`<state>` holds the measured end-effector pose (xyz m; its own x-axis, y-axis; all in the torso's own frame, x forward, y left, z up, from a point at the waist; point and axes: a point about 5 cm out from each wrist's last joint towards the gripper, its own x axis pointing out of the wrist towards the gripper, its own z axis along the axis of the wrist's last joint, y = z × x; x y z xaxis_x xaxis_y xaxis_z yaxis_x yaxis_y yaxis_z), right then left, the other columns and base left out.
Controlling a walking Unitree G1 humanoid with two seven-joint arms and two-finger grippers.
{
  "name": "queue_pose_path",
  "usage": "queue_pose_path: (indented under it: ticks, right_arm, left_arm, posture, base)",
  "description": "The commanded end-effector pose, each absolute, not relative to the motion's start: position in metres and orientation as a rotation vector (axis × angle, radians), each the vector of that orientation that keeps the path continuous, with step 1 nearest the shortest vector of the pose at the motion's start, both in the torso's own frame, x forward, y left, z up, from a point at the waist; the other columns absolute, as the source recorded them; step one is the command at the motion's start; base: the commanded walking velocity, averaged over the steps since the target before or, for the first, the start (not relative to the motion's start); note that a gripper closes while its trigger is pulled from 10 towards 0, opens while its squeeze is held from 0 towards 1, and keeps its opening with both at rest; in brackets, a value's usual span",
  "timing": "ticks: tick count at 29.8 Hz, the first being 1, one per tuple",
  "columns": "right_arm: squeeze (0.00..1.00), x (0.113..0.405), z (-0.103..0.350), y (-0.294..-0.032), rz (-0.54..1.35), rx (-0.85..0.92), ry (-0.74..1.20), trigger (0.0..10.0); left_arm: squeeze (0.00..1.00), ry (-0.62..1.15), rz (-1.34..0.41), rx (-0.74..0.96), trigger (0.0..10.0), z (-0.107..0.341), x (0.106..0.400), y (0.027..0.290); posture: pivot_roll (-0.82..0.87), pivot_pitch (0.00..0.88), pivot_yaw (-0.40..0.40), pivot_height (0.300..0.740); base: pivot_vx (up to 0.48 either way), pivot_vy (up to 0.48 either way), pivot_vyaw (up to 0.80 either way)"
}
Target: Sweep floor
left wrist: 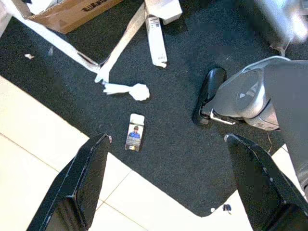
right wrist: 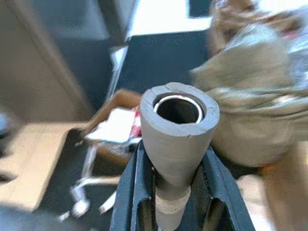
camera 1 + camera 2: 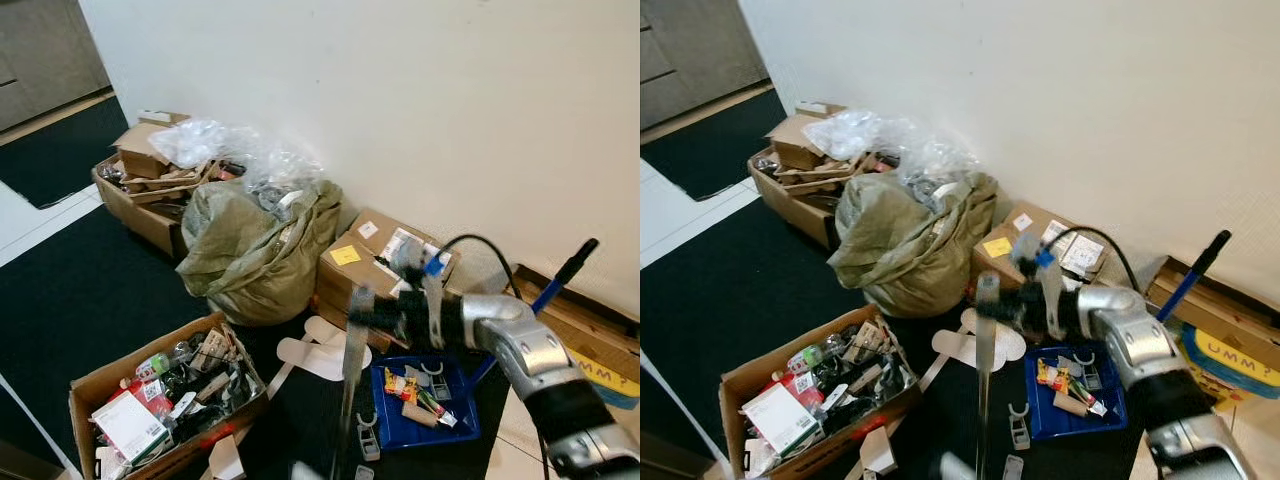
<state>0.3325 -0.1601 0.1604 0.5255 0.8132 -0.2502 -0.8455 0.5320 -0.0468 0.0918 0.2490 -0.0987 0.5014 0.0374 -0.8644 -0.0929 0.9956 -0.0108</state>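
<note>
My right gripper point(image 3: 378, 318) is shut on a grey broom handle point(image 3: 352, 345), holding it upright over the dark carpet in front of the clutter. The right wrist view looks down at the handle's hollow padded top point(image 2: 179, 120), which sits between the black fingers point(image 2: 132, 192). My left gripper point(image 1: 168, 192) is open and hangs above the dark carpet point(image 1: 183, 149) near its edge with the pale tiles. Below it lie a crumpled white paper point(image 1: 139, 90), a small printed packet point(image 1: 135, 132) and a white carton point(image 1: 156, 33). My own foot point(image 1: 240, 96) stands beside them.
An olive sack point(image 3: 255, 250) of rubbish leans by the white wall. A cardboard box point(image 3: 170, 395) full of odds and ends stands in front on the left. A blue tray point(image 3: 425, 405), a blue-handled tool point(image 3: 550, 290) and more boxes point(image 3: 385, 255) line the wall.
</note>
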Motion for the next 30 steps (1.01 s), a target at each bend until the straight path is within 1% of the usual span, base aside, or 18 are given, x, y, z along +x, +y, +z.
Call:
queue_pose_path:
  ticks: [1,3,8,10,11,13,14,17,22,25,30]
  right_arm:
    - [0.0,0.336,0.164,-0.161,0.966,-0.184,0.159,10.0]
    - [0.0,0.335,0.162,-0.161,0.975,-0.196,0.164,10.0]
    - [0.0,0.325,0.157,-0.163,1.079,-0.172,0.242,10.0]
    - [0.0,0.325,0.157,-0.163,1.079,-0.172,0.242,10.0]
    - [0.0,0.323,0.162,-0.164,1.123,-0.132,0.25,10.0]
    - [0.0,0.323,0.167,-0.166,1.154,-0.105,0.255,10.0]
    - [0.0,0.323,0.17,-0.168,1.189,-0.096,0.269,10.0]
    - [0.0,0.323,0.171,-0.17,1.211,-0.1,0.283,10.0]
    - [0.0,0.328,0.172,-0.174,1.205,-0.143,0.29,10.0]
    - [0.0,0.336,0.173,-0.173,1.182,-0.269,0.266,10.0]
    - [0.0,0.338,0.173,-0.169,1.173,-0.28,0.246,10.0]
  left_arm:
    - [0.0,1.067,0.087,-0.074,10.0,-0.101,0.085,0.248]
    - [0.0,1.067,0.087,-0.075,10.0,-0.101,0.085,0.248]
    - [0.0,1.066,0.09,-0.077,10.0,-0.101,0.085,0.248]
    - [0.0,1.066,0.09,-0.077,10.0,-0.101,0.085,0.248]
    - [0.0,1.067,0.09,-0.076,10.0,-0.101,0.085,0.248]
    - [0.0,1.068,0.091,-0.076,10.0,-0.101,0.084,0.248]
    - [0.0,1.068,0.092,-0.076,10.0,-0.101,0.084,0.248]
    - [0.0,1.068,0.092,-0.077,10.0,-0.101,0.084,0.248]
    - [0.0,1.067,0.093,-0.077,10.0,-0.101,0.084,0.248]
    - [0.0,1.07,0.093,-0.072,10.0,-0.101,0.083,0.249]
    - [0.0,1.072,0.092,-0.07,10.0,-0.101,0.083,0.249]
  posture:
    - [-0.05,0.14,-0.004,0.74]
    - [-0.05,0.142,-0.004,0.74]
    - [-0.05,0.142,-0.006,0.74]
    - [-0.05,0.142,-0.006,0.74]
    - [-0.05,0.141,-0.006,0.74]
    - [-0.05,0.14,-0.009,0.74]
    - [-0.05,0.14,-0.009,0.74]
    - [-0.05,0.14,-0.009,0.74]
    - [-0.04,0.141,-0.012,0.74]
    - [-0.04,0.136,-0.01,0.74]
    - [-0.04,0.135,-0.01,0.74]
  base:
    - [0.0,0.0,0.0]
    - [0.0,0.0,0.0]
    - [0.0,0.0,0.0]
    - [0.0,0.0,0.0]
    - [0.0,0.0,0.0]
    - [0.0,0.0,0.0]
    - [0.0,0.0,0.0]
    - [0.0,0.0,0.0]
    - [0.0,0.0,0.0]
    - [0.0,0.0,0.0]
    - [0.0,0.0,0.0]
